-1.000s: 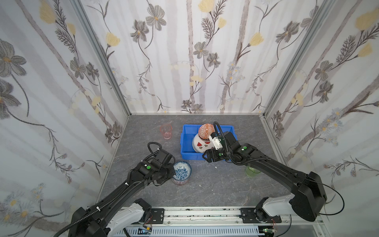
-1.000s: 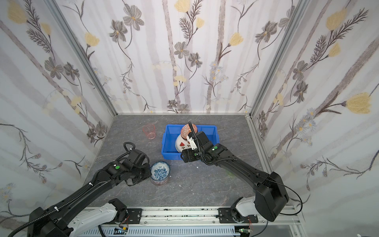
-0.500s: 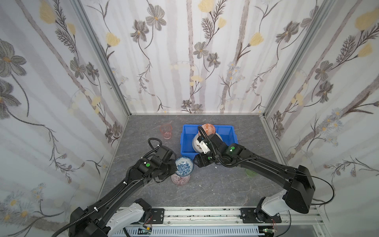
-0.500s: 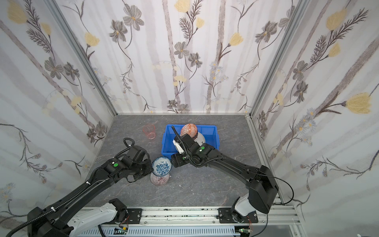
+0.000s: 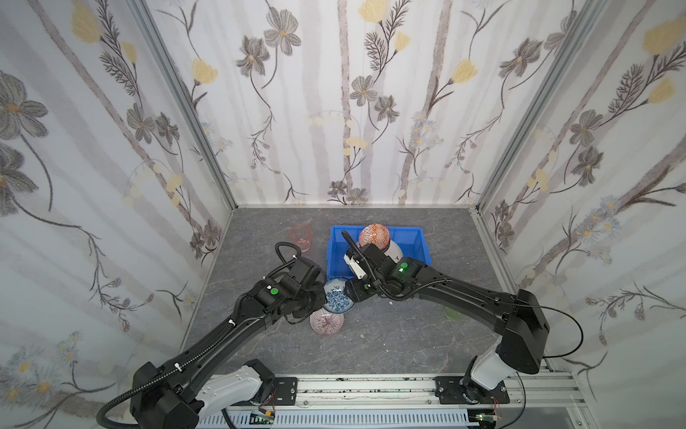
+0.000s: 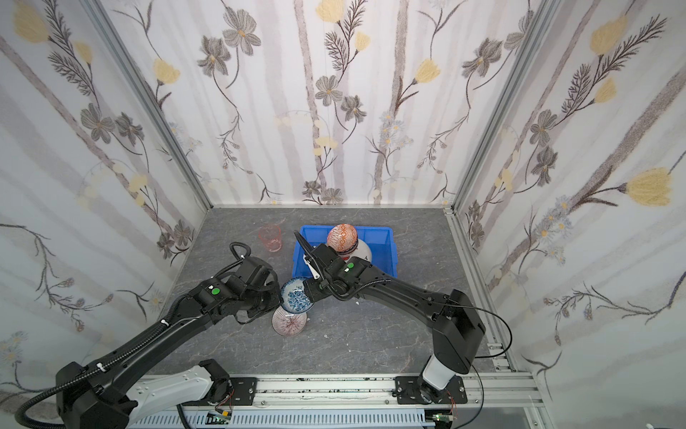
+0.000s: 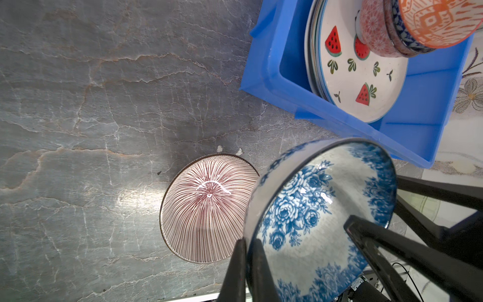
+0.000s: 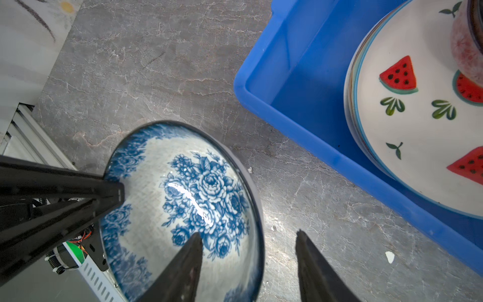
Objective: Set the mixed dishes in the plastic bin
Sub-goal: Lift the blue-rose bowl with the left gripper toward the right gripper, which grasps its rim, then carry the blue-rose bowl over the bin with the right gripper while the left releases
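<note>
Grey tabletop (image 5: pixel 389 345); left arm (image 5: pixel 222 334), right arm (image 5: pixel 464 297) meet at blue-white bowl (image 5: pixel 337 300) (tilted).

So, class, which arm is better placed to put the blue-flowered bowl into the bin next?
Probably the right. The right gripper, jaws open, straddles the bowl's rim nearest the bin; the left gripper pinches the opposite rim.

Blue plastic bin (image 5: pixel 408 233), near the tabletop's back edge, holds watermelon plate (image 7: pixel 360 78) bearing a bowl stack (image 7: pixel 376 31), orange bowl (image 5: pixel 374 234) topmost. Tilted blue-white bowl (image 5: pixel 337 300) raised over upright red-striped bowl (image 5: pixel 326 324), mid-tabletop. Upright pink cup (image 5: pixel 300 238) just left of bin.
</note>
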You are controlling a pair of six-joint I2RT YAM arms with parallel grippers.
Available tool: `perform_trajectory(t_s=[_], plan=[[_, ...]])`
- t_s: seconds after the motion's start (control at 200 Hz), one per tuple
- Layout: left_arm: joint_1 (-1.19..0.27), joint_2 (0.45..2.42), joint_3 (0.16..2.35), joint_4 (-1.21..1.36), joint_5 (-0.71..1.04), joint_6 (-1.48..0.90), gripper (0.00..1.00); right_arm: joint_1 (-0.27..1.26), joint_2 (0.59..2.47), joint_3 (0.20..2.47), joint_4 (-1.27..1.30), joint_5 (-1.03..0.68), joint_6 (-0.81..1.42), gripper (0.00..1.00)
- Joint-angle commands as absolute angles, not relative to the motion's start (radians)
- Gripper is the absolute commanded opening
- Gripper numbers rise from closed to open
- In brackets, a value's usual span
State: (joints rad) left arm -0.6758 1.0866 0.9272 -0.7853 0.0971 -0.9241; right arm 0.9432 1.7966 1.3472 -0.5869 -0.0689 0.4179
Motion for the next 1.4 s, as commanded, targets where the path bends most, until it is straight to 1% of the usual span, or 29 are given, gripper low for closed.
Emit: perform_trajectory(t_s=[0.0, 0.08, 0.2, 0.285, 0.39, 0.46, 0.495, 0.55, 0.605, 0.664, 0.724, 0.769, 0.834, 0.889, 0.984, 1.144, 1.314, 1.329, 1.394], plan=[[-0.681, 1.089, 0.938, -0.764, 0.079, -0.94, 0.0, 0.946, 1.812, 1.364, -0.588, -0.028, 0.425, 0.43], [-0.684, 1.088, 0.936, -0.764, 0.08, -0.942, 0.0, 0.948, 1.82, 1.375, -0.592, -0.018, 0.425, 0.33], [-0.686, 1.085, 0.938, -0.761, 0.08, -0.942, 0.0, 0.948, 1.833, 1.383, -0.595, -0.006, 0.425, 0.23], [-0.686, 1.088, 0.94, -0.761, 0.083, -0.941, 0.0, 0.949, 1.838, 1.387, -0.593, -0.007, 0.426, 0.15], [-0.686, 1.091, 0.94, -0.76, 0.083, -0.942, 0.0, 0.95, 1.837, 1.388, -0.593, -0.005, 0.428, 0.07], [-0.686, 1.094, 0.942, -0.759, 0.083, -0.943, 0.0, 0.949, 1.834, 1.389, -0.594, -0.003, 0.428, 0.04], [-0.686, 1.094, 0.942, -0.758, 0.082, -0.943, 0.0, 0.95, 1.829, 1.388, -0.596, -0.002, 0.428, 0.0], [-0.686, 1.095, 0.942, -0.757, 0.076, -0.943, 0.02, 0.949, 1.825, 1.391, -0.599, 0.001, 0.428, 0.0], [-0.687, 1.095, 0.942, -0.757, 0.075, -0.945, 0.08, 0.949, 1.821, 1.397, -0.609, 0.007, 0.426, 0.0], [-0.685, 1.091, 0.94, -0.755, 0.073, -0.949, 0.21, 0.948, 1.818, 1.403, -0.624, 0.027, 0.422, 0.0], [-0.686, 1.086, 0.939, -0.753, 0.07, -0.948, 0.31, 0.942, 1.815, 1.404, -0.634, 0.031, 0.419, 0.0], [-0.686, 1.081, 0.941, -0.753, 0.069, -0.951, 0.44, 0.937, 1.81, 1.404, -0.642, 0.033, 0.417, 0.0], [-0.686, 1.077, 0.95, -0.752, 0.065, -0.947, 0.59, 0.929, 1.801, 1.403, -0.646, 0.038, 0.417, 0.0], [-0.684, 1.077, 0.968, -0.752, 0.06, -0.942, 0.77, 0.92, 1.793, 1.401, -0.647, 0.039, 0.417, 0.0], [-0.677, 1.078, 1.006, -0.754, 0.046, -0.932, 0.99, 0.906, 1.787, 1.407, -0.658, 0.041, 0.416, 0.0], [-0.628, 1.091, 1.064, -0.753, 0.051, -0.9, 1.0, 0.877, 1.772, 1.442, -0.713, 0.047, 0.42, 0.0], [-0.515, 1.13, 1.134, -0.755, 0.145, -0.817, 1.0, 0.828, 1.76, 1.529, -0.804, 0.053, 0.423, 0.0], [-0.504, 1.134, 1.14, -0.756, 0.15, -0.809, 1.0, 0.8, 1.759, 1.535, -0.806, 0.051, 0.423, 0.0], [-0.462, 1.151, 1.165, -0.758, 0.167, -0.779, 1.0, 0.762, 1.755, 1.564, -0.822, 0.051, 0.426, 0.0]])
